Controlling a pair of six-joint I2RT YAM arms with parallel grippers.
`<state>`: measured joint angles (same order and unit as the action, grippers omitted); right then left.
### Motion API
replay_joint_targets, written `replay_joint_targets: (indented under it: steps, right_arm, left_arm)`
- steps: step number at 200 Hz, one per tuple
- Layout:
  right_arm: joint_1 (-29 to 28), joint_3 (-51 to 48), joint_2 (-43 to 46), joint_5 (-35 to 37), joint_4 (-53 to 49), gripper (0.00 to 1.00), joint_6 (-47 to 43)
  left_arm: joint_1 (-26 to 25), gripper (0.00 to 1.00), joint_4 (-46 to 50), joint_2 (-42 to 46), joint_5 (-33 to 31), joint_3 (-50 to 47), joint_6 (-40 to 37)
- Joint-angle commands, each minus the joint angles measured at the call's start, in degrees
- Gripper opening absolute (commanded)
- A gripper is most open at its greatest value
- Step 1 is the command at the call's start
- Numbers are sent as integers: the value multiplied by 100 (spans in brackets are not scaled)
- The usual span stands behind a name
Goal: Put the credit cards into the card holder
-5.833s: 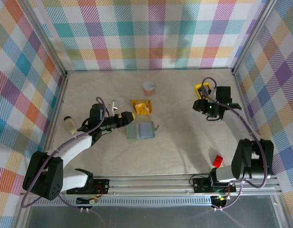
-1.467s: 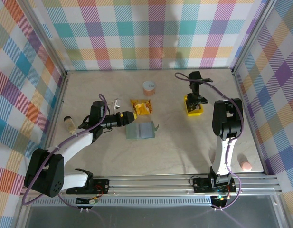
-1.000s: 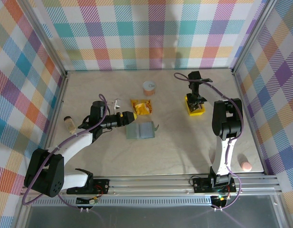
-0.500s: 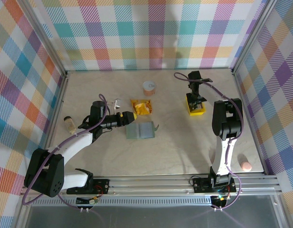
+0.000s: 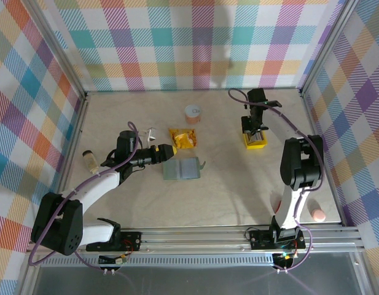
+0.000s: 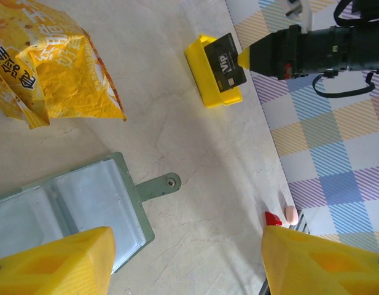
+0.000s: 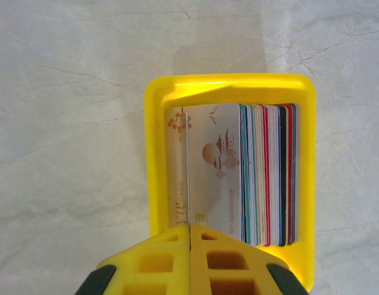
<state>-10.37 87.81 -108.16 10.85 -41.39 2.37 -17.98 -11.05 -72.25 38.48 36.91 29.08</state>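
The card holder (image 5: 182, 168) lies open and flat at the table's middle, sage green with clear pockets (image 6: 72, 203). My left gripper (image 5: 168, 151) hovers at its left edge, open, its yellow fingertips (image 6: 54, 264) wide apart with nothing between them. Several credit cards (image 7: 269, 178) stand on edge in a yellow tray (image 7: 155, 153) at the back right (image 5: 255, 145). My right gripper (image 7: 190, 228) is shut on one dark card marked VIP (image 6: 226, 61), which rises from the tray's left side and shows edge-on in the right wrist view.
An orange-yellow snack packet (image 5: 184, 137) lies just behind the card holder, with an orange cup (image 5: 193, 112) further back. A cork-like bottle (image 5: 88, 160) lies to the left. A pink object (image 5: 317, 214) rests near the front right.
My right gripper has closed on a card at the tray and its elbow has swung to the right. The left arm and the card holder have not moved.
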Motion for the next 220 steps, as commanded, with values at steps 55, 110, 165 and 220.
replay_joint_targets:
  steps: [55, 110, 165, 220]
  right_arm:
    - [-17, -603, 1518, -646, 59, 0, 602]
    - [-16, -1579, 3547, -1927, 574, 0, 1415]
    - [-15, -2255, 4947, -3691, 1477, 0, 2664]
    - [-90, -2843, 5463, -4947, 2794, 0, 4039]
  left_arm:
    - [-80, 64, -665, 531, 211, -180, 787]
    - [-468, 66, -2009, 864, 229, -245, 2209]
    - [-976, 69, -3465, 924, 31, -129, 3482]
    - [-1405, 70, -4114, 829, -169, 63, 3996]
